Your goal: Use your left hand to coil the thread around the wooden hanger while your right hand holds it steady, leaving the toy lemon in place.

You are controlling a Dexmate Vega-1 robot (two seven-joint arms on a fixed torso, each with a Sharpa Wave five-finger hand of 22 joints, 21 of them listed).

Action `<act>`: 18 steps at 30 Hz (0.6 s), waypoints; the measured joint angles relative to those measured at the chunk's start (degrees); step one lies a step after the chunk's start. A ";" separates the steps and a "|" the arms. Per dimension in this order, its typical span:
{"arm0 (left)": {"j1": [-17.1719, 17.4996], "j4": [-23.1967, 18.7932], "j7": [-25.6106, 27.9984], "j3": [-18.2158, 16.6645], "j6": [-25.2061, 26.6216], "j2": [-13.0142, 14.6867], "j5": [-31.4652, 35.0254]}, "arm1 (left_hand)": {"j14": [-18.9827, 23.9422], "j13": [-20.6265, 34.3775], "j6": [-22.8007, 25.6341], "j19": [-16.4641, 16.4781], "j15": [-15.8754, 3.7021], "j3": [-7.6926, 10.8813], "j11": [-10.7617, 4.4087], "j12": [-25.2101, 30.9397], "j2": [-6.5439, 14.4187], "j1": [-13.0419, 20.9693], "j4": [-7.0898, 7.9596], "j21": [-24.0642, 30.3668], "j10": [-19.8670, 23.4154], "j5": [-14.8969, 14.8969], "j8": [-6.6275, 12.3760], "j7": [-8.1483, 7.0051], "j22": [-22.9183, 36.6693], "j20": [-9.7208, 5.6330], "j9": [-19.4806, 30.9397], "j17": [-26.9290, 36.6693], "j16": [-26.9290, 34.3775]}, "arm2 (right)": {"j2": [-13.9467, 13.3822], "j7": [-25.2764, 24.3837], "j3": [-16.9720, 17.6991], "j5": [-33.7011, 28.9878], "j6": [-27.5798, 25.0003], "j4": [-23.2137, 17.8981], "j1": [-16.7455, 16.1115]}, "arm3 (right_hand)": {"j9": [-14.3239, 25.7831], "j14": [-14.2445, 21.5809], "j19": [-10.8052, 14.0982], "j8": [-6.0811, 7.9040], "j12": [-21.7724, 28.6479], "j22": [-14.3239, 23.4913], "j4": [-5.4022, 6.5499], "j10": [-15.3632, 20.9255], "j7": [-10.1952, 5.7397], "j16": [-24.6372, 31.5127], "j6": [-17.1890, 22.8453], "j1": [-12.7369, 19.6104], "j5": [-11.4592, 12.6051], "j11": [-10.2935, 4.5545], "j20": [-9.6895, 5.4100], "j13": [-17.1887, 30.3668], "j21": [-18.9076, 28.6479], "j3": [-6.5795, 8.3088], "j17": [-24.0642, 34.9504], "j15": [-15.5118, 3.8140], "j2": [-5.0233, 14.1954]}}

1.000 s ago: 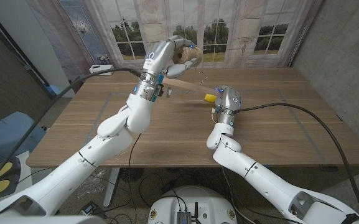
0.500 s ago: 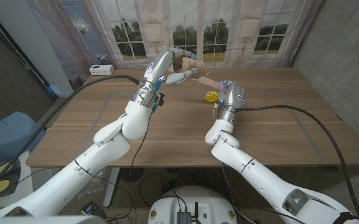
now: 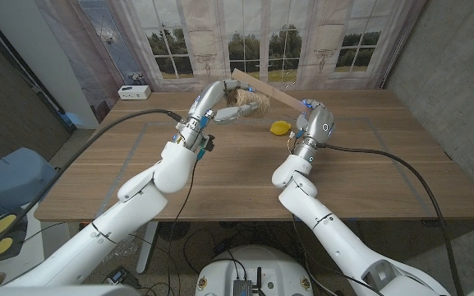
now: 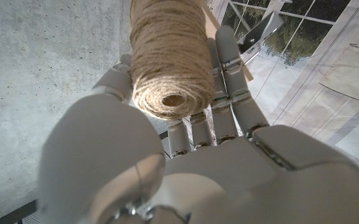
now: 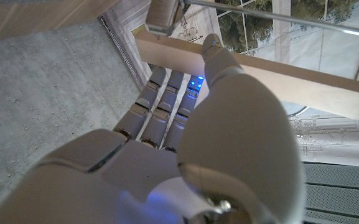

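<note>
both raised: left robot hand [image 3: 227,100] grasps thread spool [image 3: 247,103]; right robot hand [image 3: 313,117] grips wooden hanger [image 3: 271,94]; toy lemon [image 3: 280,127] on table [image 3: 220,168].

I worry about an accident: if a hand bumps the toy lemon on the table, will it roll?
Probably yes. The toy lemon looks rounded and lies loose on the smooth wooden table, apart from both hands. Being a small toy, it is likely light, so a slight nudge could move it.
</note>
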 measured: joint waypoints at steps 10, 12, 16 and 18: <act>3.37 -0.85 0.11 -1.66 2.01 -0.25 -1.84 | 0.00 0.01 -0.02 0.01 0.00 0.00 0.00 -0.32 0.00 0.00 0.00 0.45 0.00 0.11 -0.34 0.00 -0.31 -0.01 0.01 0.06 -0.34 | 4.40 -0.18 5.65 -4.35 5.28 0.09 -2.39 | -0.03 0.23 -0.21 -0.07 0.00 0.00 0.00 0.00 0.00 -0.19 0.00 0.00 0.23 0.00 0.21 0.00 0.46 0.00 0.04 -0.02 0.00; 3.79 -0.93 0.63 -1.90 2.93 -0.33 -2.41 | 0.10 0.00 -0.02 0.01 0.10 0.00 -0.01 -0.37 -0.01 0.01 0.00 0.78 0.00 0.30 -0.40 0.00 -0.31 -0.01 0.25 0.38 -0.46 | 5.59 -0.20 7.32 -4.49 6.26 -0.24 -3.29 | -0.12 0.24 -0.30 -0.08 0.00 0.00 0.00 0.00 0.00 -0.34 0.00 0.00 0.23 0.00 0.30 0.00 0.50 0.00 0.13 -0.03 0.00; 4.77 -1.16 1.16 -2.47 3.57 -0.61 -2.79 | 0.10 0.01 -0.02 0.01 0.10 0.00 0.09 -0.38 -0.01 0.01 0.00 0.99 0.11 0.34 -0.45 0.00 -0.57 -0.01 0.28 0.46 -0.50 | 6.39 -0.24 8.47 -4.51 9.48 -0.51 -3.89 | -0.27 0.32 -0.30 -0.09 0.00 0.00 -0.12 0.00 0.00 -0.39 0.00 0.00 0.23 0.00 0.30 0.00 0.50 0.12 0.22 -0.12 0.00; 5.29 -1.24 1.86 -2.79 4.38 -0.79 -3.40 | 0.10 0.01 0.02 0.01 0.10 0.00 0.09 -0.39 -0.01 0.01 0.00 0.99 0.11 0.35 -0.46 0.04 -0.57 -0.01 0.28 0.52 -0.68 | 7.28 -0.25 9.90 -4.32 10.74 -0.76 -4.71 | -0.27 0.32 -0.30 -0.19 0.00 0.00 -0.18 0.00 0.00 -0.49 0.00 0.00 0.23 0.00 0.30 0.00 0.50 0.18 0.49 -0.12 0.00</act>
